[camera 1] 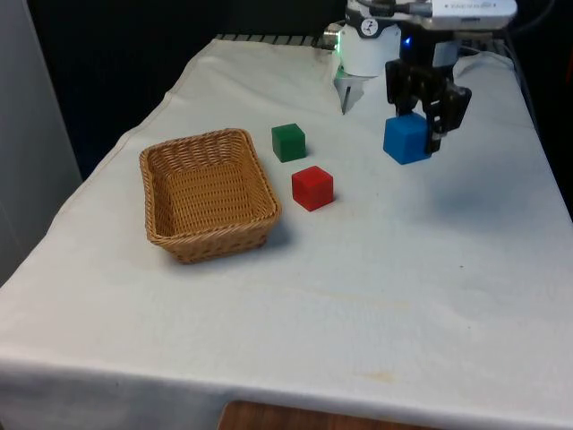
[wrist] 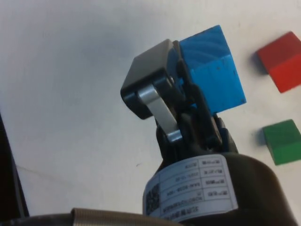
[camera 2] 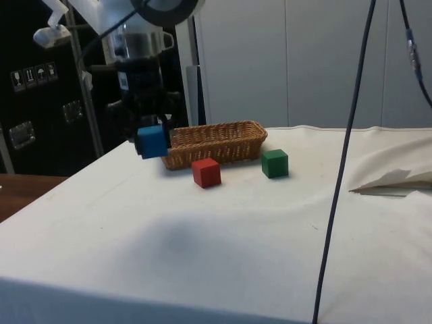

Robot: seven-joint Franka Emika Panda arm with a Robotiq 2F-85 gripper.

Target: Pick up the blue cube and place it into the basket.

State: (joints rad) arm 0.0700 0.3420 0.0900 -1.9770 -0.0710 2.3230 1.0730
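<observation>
Three small cubes and one woven basket are sharing the white-clothed counter with me. I am holding the blue cube between my jaws, which are pressing closed against two of its opposite sides, so it is hanging in the air above the cloth rather than resting on it. My gripper is pointing downward, and the cube is sitting slightly turned in the grip, one corner angled lower, as the wrist view shows.

I am hovering well apart from the basket, on the front view's right. The red cube and the green cube are lying on the cloth between me and the basket, just beside its nearer wall. Judging by this, the lift looks done and the carry is what remains. I am keeping the blue cube raised high enough, I believe, to pass over those two cubes and over the basket's rim without knocking anything. The basket is sitting open and upright, ready to receive the cube.
</observation>
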